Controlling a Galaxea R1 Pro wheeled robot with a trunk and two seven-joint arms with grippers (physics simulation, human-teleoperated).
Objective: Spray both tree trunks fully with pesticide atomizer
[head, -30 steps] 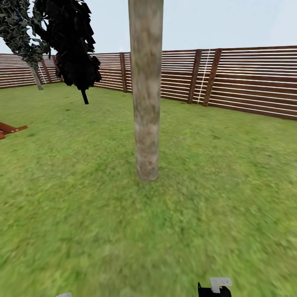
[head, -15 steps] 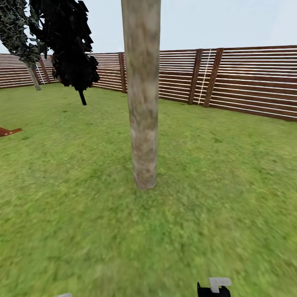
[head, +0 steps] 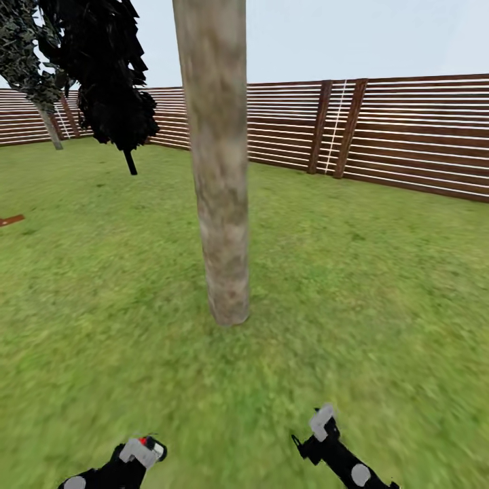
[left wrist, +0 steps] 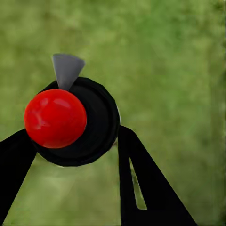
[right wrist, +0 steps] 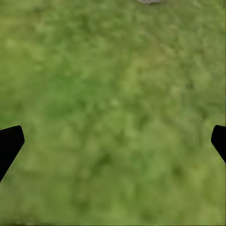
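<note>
Left gripper (left wrist: 77, 141) jaws clamped around the pesticide atomizer (left wrist: 70, 122); right gripper (right wrist: 113, 141) jaws spread wide, empty, above grass (right wrist: 113, 94).

Flat even daylight, no cast shadows; lawn (head: 380, 285) blurred, wrist views soft

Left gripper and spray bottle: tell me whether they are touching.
Touching. In the left wrist view the spray bottle sits clamped between the left gripper's two dark fingers, pressed against both. The head view shows its red top at that gripper's tip.
</note>
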